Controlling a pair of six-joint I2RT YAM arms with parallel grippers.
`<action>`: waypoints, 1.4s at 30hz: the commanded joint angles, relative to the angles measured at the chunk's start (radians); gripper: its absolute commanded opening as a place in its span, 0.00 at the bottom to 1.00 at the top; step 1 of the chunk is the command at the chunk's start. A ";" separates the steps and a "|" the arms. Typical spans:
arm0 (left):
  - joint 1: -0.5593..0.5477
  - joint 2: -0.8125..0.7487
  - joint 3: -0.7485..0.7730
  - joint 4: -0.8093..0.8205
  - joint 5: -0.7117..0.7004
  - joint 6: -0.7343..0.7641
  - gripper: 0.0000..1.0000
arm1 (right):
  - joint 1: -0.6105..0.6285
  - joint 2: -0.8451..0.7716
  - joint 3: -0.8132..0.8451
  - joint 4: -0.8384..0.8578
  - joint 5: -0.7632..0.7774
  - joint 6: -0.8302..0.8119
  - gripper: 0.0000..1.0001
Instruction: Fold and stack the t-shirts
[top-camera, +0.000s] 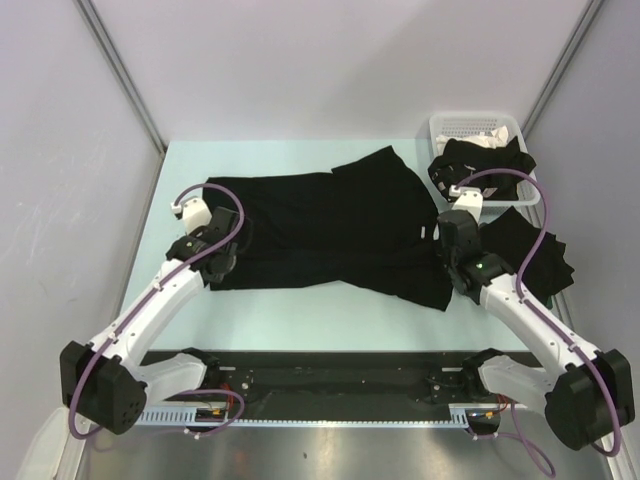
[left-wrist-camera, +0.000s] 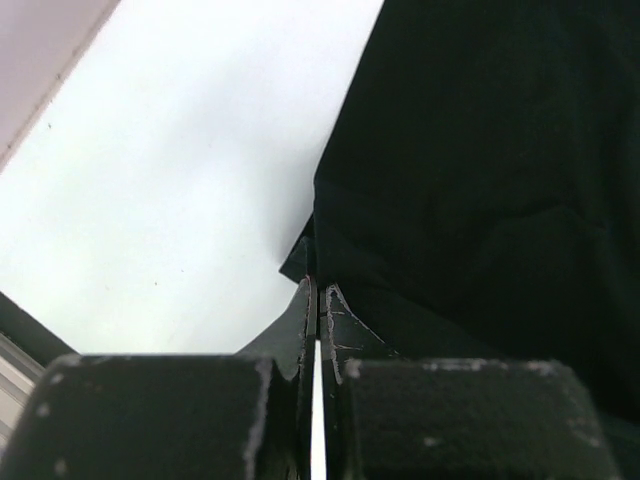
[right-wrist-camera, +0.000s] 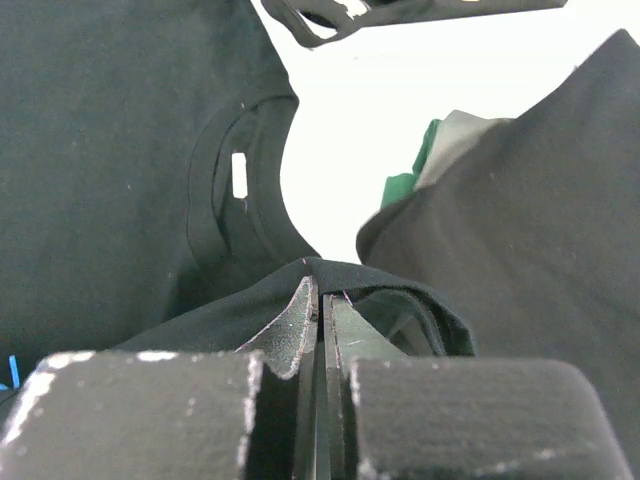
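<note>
- The top camera sits above and behind my two bases. It faces down and forward over the whole desk (top-camera: 300, 310), far enough back to take in both my arms and the white basket (top-camera: 478, 130) at the far right corner.
- My left wrist camera sits just behind my left jaws and looks along them, very close to the edge of the spread t-shirt (left-wrist-camera: 480, 180) and the bare desk.
- My right wrist camera looks past my right jaws in the same way, close on that shirt's collar (right-wrist-camera: 205, 200).
- All three views share the spread t-shirt.
</note>
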 joint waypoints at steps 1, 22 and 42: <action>0.006 0.030 0.064 0.030 -0.074 0.068 0.00 | -0.018 0.043 0.036 0.152 -0.010 -0.068 0.00; 0.109 0.190 0.138 0.200 -0.169 0.391 0.00 | -0.062 0.209 0.053 0.437 -0.126 -0.186 0.00; 0.152 0.369 0.184 0.352 -0.065 0.504 0.00 | -0.119 0.328 0.085 0.485 -0.168 -0.209 0.00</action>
